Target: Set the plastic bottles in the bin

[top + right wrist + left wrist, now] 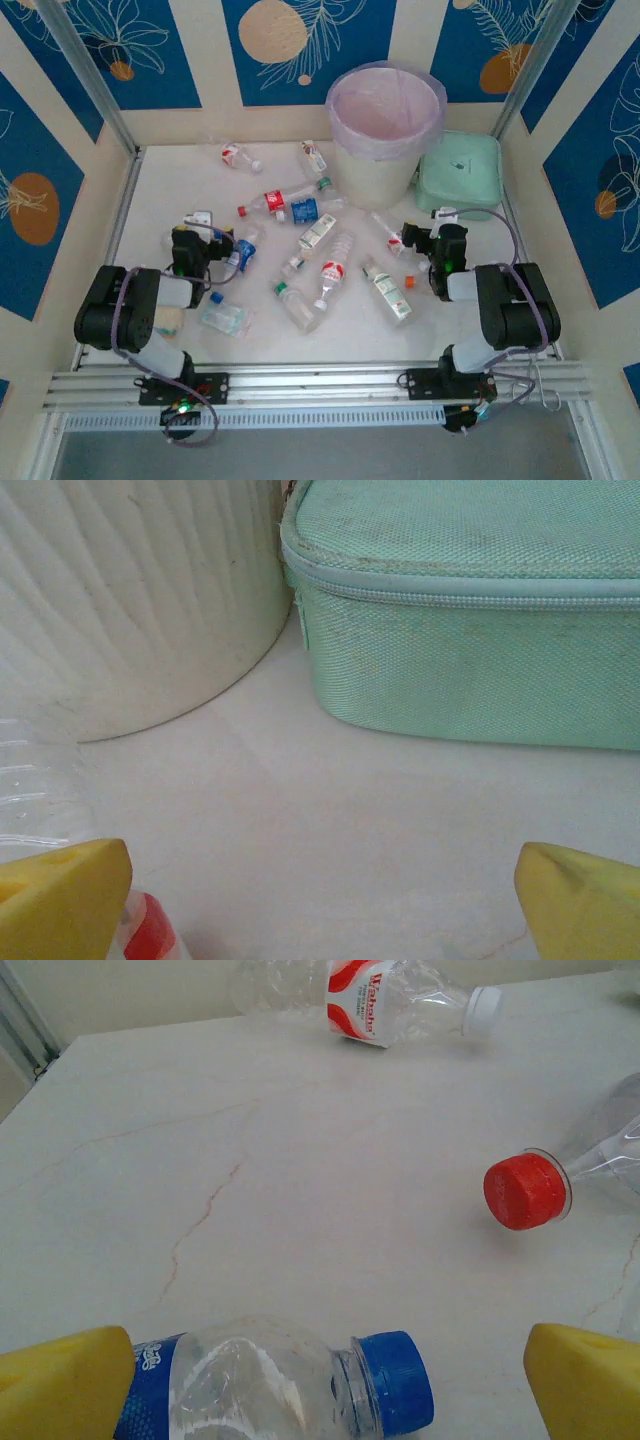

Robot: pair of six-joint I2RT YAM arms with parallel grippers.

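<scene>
White marbled tabletop (pixel 150 190), blue patterned walls behind. Scattered plastic bottles (pixel 290 203) lie across frame centre and left. Upper centre: bin (pixel 375 172), mint-green case (pixel 460 172) just right of it. Lower left: left gripper (pixel 195 243) wide open, blue-capped bottle (pixel 270 1385) lying between its fingers. Lower right: right gripper (pixel 432 240) wide open, holding nothing, red-labelled bottle (pixel 150 935) beside one finger.

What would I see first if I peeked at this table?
Lots of little plastic bottles lie scattered all over the white table. At the far side stands a big cream bin lined with a pink bag, and a mint-green case sits right beside it.
</scene>
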